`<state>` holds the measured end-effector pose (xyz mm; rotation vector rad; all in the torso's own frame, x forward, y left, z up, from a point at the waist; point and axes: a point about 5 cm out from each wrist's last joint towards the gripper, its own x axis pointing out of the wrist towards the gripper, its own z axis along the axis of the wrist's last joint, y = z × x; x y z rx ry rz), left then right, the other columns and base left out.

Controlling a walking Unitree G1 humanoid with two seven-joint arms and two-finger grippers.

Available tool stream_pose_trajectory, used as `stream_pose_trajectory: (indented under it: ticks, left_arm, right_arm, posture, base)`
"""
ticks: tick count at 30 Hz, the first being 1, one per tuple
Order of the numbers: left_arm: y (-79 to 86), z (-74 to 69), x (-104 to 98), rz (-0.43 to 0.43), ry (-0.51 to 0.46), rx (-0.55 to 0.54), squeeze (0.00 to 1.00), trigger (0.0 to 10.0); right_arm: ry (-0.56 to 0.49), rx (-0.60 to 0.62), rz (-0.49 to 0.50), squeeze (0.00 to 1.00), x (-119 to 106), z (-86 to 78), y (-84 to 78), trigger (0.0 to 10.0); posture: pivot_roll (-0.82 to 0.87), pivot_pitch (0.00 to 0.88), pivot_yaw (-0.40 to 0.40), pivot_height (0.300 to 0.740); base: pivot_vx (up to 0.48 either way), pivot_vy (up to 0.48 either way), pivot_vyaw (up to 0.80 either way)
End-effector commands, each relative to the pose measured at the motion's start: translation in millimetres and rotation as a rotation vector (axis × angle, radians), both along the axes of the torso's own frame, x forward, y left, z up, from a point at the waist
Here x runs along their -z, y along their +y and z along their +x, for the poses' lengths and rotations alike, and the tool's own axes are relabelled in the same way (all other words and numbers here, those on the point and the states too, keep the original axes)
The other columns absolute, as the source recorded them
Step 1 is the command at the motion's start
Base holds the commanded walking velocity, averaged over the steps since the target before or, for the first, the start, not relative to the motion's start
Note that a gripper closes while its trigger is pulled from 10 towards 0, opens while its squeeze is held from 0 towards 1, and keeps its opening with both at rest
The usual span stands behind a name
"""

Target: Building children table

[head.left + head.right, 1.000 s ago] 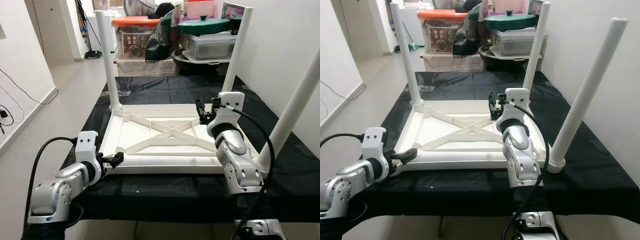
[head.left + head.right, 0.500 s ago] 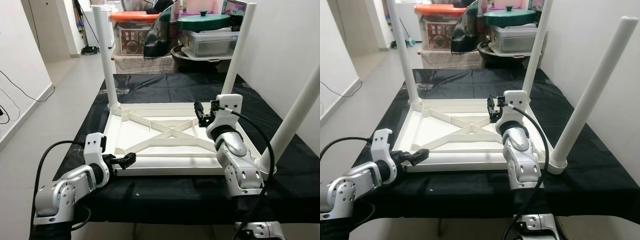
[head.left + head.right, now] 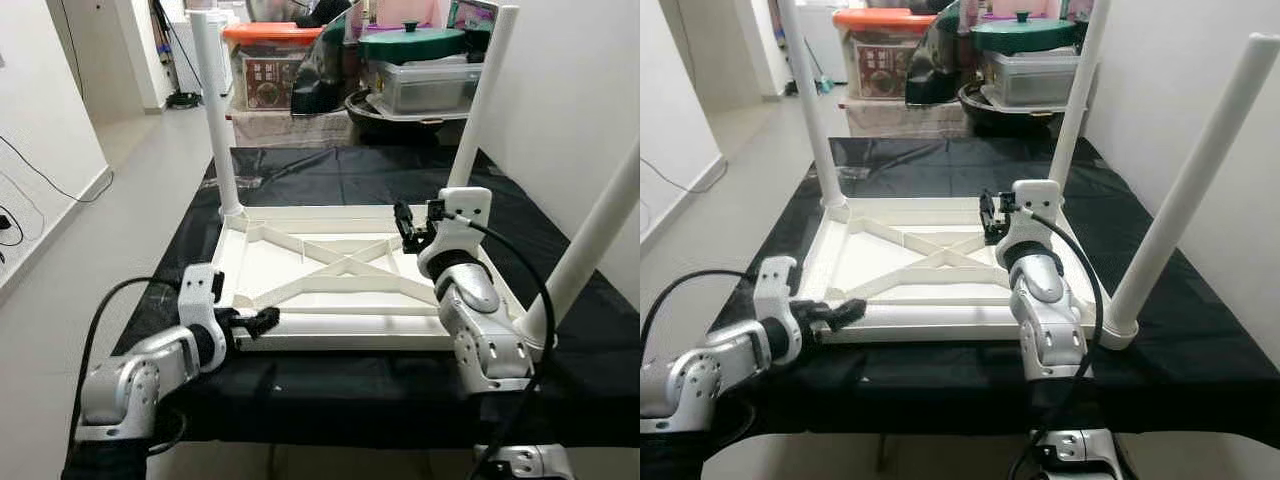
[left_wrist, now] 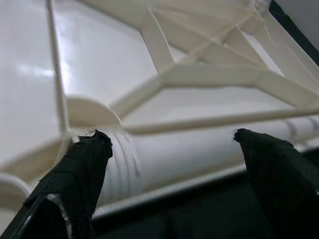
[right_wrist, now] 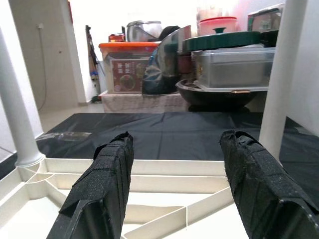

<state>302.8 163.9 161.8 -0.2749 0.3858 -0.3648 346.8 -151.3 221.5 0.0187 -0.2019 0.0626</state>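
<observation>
While it lies upside down on the black cloth [image 3: 330, 180], tabletop [image 3: 300, 265]: white, ribbed underside facing up.
Legs: three upright in corner sockets, far-left leg [image 3: 215, 110], far-right leg [image 3: 485, 95], near-right leg [image 3: 590, 240].
Loose leg [image 4: 199, 152]: lying along the near edge of the tabletop.
Right gripper [image 3: 408, 228]: hovering above the right side of the frame, fingers spread, holding nothing.
Left gripper [image 3: 262, 320]: at the near-left corner, fingers spread wide along the loose leg.
</observation>
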Motion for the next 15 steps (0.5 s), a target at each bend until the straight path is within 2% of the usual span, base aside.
stream_pose_trajectory:
  ticks: [1, 3, 12, 15]
  left_arm:
    - [7.5, 1.2, 3, 0.019, 0.004, -0.022, 0.0, 10.0]
    - [19.6, 0.7, 6, 0.063, 0.002, -0.051, 0.0, 10.0]
    - [24.2, -3.2, 18, 0.068, 0.039, -0.062, 0.0, 10.0]
    - [24.0, -2.0, 26, 0.044, 0.064, -0.066, 0.0, 10.0]
  right_arm:
    - [0.017, -0.013, 0.001, 0.0, 2, -0.3, 3.3, 10.0]
    - [0.02, -0.017, -0.001, 0.0, 2, -0.4, 4.3, 10.0]
    - [0.02, -0.015, -0.004, 0.0, 1, -0.3, 3.8, 10.0]
    - [0.015, -0.016, -0.009, 0.0, -1, -1.2, 2.7, 10.0]
  posture:
    - [0.04, 0.014, -0.036, 0.74]
    - [0.04, 0.018, -0.034, 0.74]
    - [0.04, 0.02, -0.038, 0.74]
    - [0.03, 0.027, -0.039, 0.74]
  base:
    - [0.0, 0.0, 0.0]
    - [0.0, 0.0, 0.0]
    - [0.0, 0.0, 0.0]
    - [0.0, 0.0, 0.0]
